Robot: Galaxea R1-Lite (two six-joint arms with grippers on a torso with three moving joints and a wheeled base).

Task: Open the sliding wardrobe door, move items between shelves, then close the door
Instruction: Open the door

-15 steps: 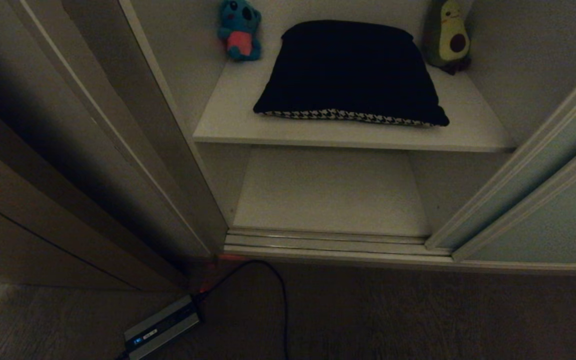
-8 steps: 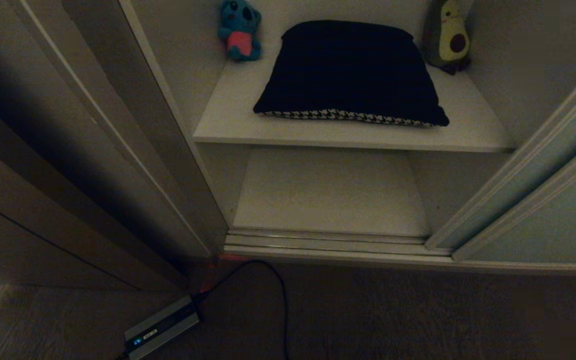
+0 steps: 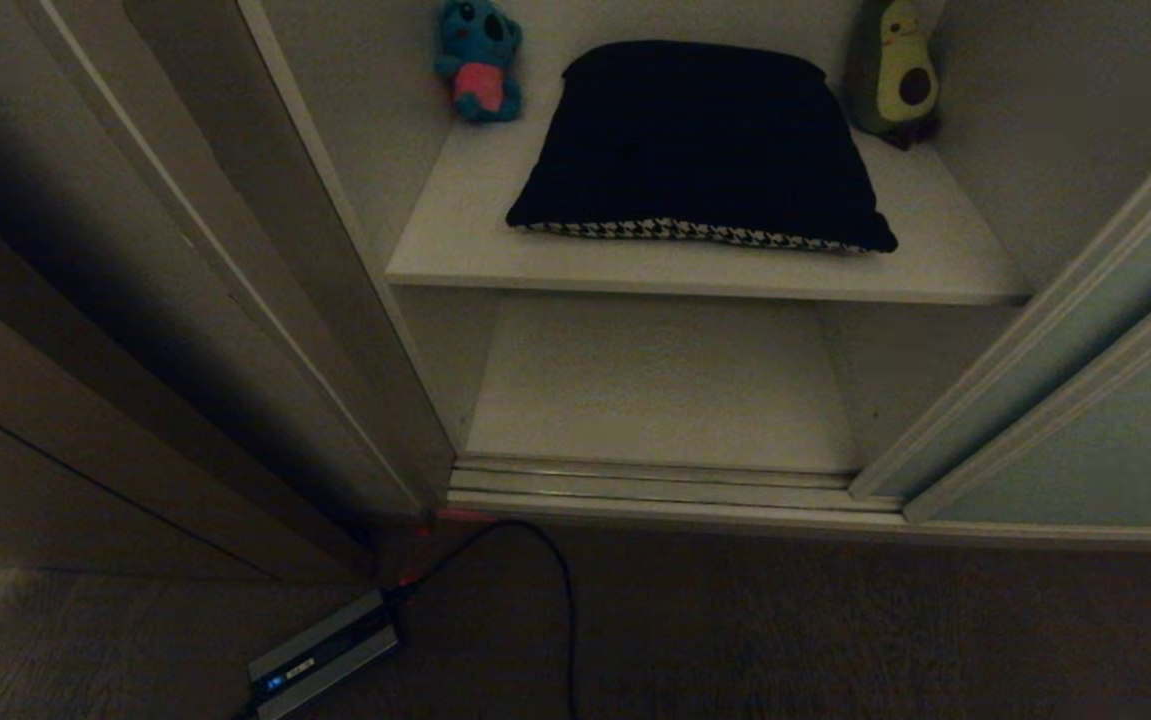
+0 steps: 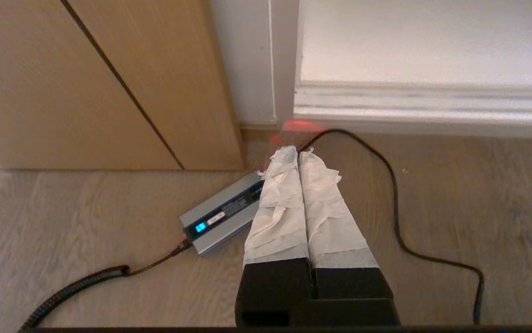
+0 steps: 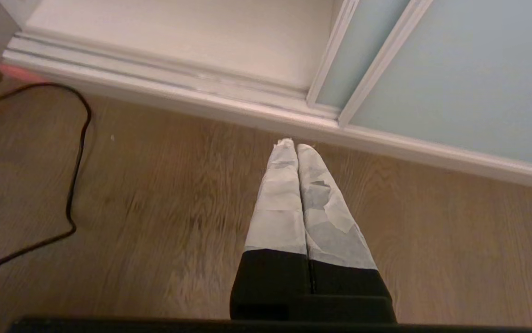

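Right now I see the cushion (image 3: 700,150) lying flat on the upper shelf (image 3: 705,272), soft and light I judge, best pinched at its near houndstooth edge, both claws clenched empty.

1. The sliding wardrobe door (image 3: 1085,420) stands at the right, leaving the wardrobe opening unblocked.
2. The upper shelf (image 3: 455,240) is crowded: cushion (image 3: 700,140) central, koala plush (image 3: 478,60) and avocado plush (image 3: 895,70) in the back corners.
3. The lower shelf (image 3: 655,390) lies bare.
4. A cable (image 3: 560,600) and power brick (image 3: 320,655) lie on the floor (image 3: 835,640) before the opening.
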